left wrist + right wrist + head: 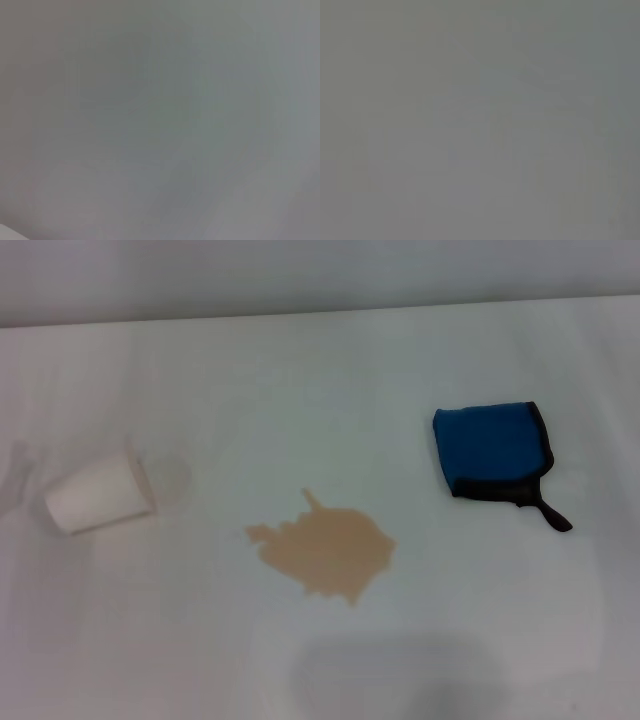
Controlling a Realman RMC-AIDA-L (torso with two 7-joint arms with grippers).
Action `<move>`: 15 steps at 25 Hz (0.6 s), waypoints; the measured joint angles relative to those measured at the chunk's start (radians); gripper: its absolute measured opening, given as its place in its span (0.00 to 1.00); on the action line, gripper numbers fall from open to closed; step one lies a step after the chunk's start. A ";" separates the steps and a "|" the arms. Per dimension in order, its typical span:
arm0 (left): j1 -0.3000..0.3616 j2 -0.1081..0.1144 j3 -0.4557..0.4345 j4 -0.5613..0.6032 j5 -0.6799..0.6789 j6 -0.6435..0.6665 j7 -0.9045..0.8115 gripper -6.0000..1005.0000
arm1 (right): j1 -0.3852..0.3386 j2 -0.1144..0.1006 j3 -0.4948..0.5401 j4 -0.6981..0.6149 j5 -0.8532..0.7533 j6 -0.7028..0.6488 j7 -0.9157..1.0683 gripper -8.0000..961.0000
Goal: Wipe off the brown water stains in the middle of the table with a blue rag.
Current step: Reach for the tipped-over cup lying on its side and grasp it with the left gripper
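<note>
Smooth, faintly sheened white surface point(420, 350). Blue rag point(490, 450): soft matt cloth with darker fabric edging. Brown water stains point(325, 548): flat, thin liquid film. White cup point(98, 496): matt, paper-like wall.

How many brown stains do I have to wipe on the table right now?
1. The brown water stains form a single puddle mid-table, between the tipped white cup on the robot's left and the blue rag on its right. No other stain shows.
</note>
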 joint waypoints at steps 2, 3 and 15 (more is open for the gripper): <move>0.004 0.000 0.000 0.001 0.003 0.002 0.000 0.87 | -0.003 0.000 -0.002 0.000 -0.003 0.000 0.001 0.91; 0.006 0.000 0.000 0.001 0.003 0.003 0.000 0.87 | -0.004 0.000 -0.002 0.000 -0.004 0.000 0.001 0.91; 0.012 -0.005 -0.005 0.008 -0.007 0.044 0.001 0.87 | -0.005 0.000 -0.005 0.000 -0.005 -0.003 0.002 0.90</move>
